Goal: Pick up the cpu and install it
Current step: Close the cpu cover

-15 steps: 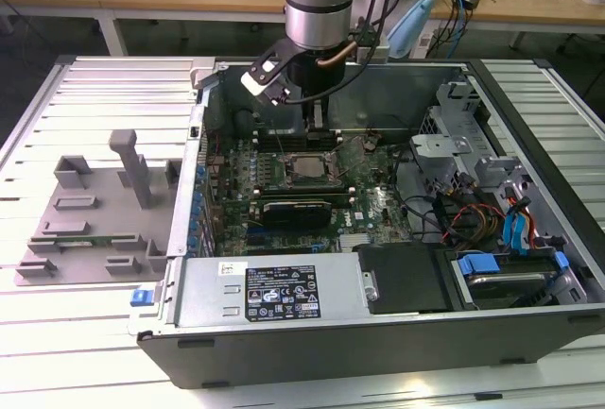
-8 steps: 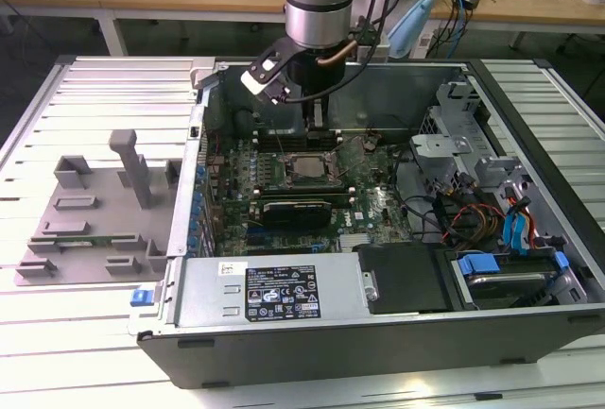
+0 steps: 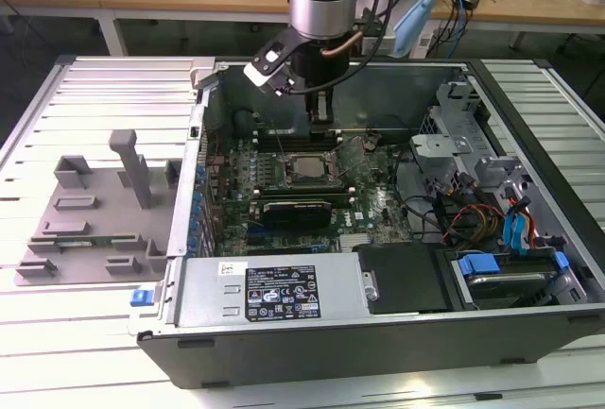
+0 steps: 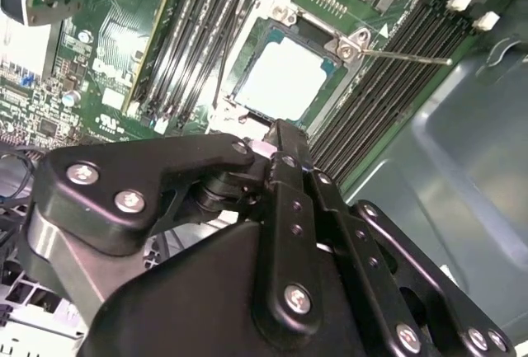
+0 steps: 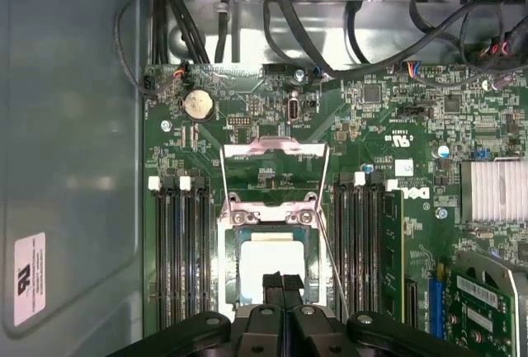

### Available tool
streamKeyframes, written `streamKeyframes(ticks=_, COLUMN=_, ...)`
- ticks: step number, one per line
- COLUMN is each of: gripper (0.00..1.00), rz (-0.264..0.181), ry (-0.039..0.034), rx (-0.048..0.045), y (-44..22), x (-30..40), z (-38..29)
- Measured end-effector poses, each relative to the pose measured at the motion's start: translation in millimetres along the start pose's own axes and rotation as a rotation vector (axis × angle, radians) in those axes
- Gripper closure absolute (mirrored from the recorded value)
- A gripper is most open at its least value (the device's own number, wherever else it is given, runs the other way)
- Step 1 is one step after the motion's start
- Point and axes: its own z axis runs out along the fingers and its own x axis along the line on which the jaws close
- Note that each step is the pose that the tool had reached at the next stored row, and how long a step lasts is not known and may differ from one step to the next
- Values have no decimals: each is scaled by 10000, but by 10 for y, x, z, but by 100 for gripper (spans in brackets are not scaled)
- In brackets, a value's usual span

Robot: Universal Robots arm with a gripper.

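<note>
Hanging above the socket [image 5: 268, 217] with the claw [image 5: 281, 283] pinched shut, holding nothing; leaving the cpu [image 5: 266, 262] lying flat inside the socket, likely already put in.

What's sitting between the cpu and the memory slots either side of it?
In the first wrist view, the socket frame rims the cpu; a thin lever rod also runs before one bank of memory slots.
</note>
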Motion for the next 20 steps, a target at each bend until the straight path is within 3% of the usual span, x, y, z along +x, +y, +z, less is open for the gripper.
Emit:
streamKeyframes(ticks=3, gripper=89, rz=0, ry=1, rx=0, y=14, x=0, z=-3)
streamKeyframes(ticks=5, gripper=89, rz=0, ry=1, rx=-1, y=16, x=0, z=-54)
streamKeyframes(ticks=7, gripper=89, rz=-3, ry=1, rx=-1, y=23, x=0, z=-62)
streamKeyframes(ticks=10, gripper=89, rz=0, ry=0, rx=0, y=80, x=0, z=-60)
streamKeyframes(ticks=12, gripper=89, rz=-1, ry=1, rx=-1, y=173, x=1, z=-56)
streamKeyframes(ticks=17, gripper=89, rz=0, ry=-8, rx=10, y=533, x=5, z=-39)
streamKeyframes(ticks=20, gripper=89, rz=-1, ry=-10, rx=18, y=652, x=7, z=-32)
